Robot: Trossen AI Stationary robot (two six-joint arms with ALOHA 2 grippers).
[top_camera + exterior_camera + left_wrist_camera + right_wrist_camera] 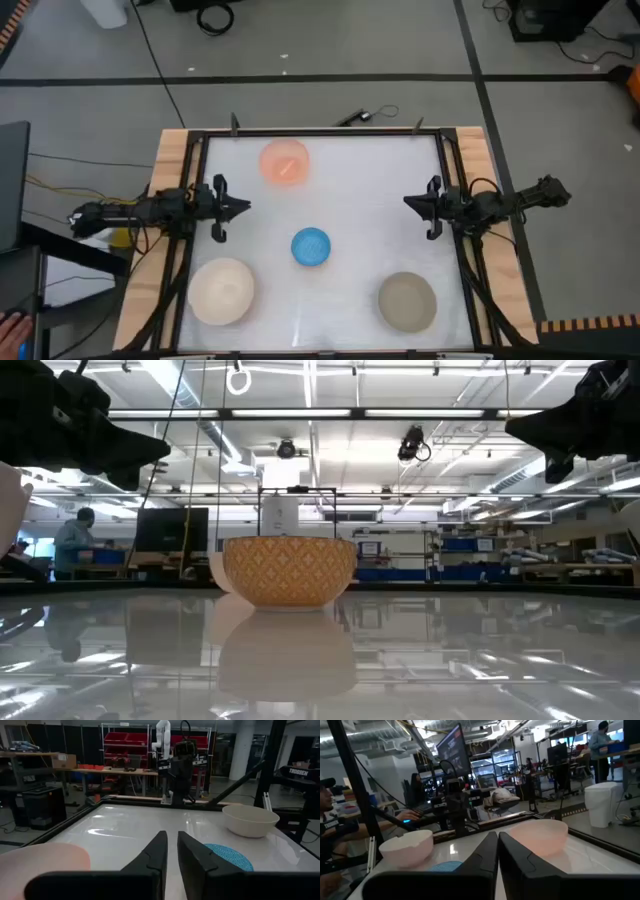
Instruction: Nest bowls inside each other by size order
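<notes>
Four bowls stand apart on the white table, each on its base, rim up. The salmon-pink bowl (285, 162) is at the far middle, the small blue bowl (310, 246) at the centre, the cream-white bowl (221, 290) near left and the grey-beige bowl (407, 300) near right. My left gripper (247, 208) hangs slightly open above the table's left side, pointing right, empty. My right gripper (406, 201) hangs shut above the right side, pointing left, empty. The left wrist view shows the pink (45, 860), blue (227, 855) and grey-beige (250, 820) bowls. The right wrist view shows the cream-white (407, 847) and pink (540, 835) bowls.
A black frame (320, 132) with wooden side boards (165, 170) borders the table. There is free table between the bowls and under both grippers. A person's hand (12, 325) shows off the table at the near left. People sit and stand in the room beyond.
</notes>
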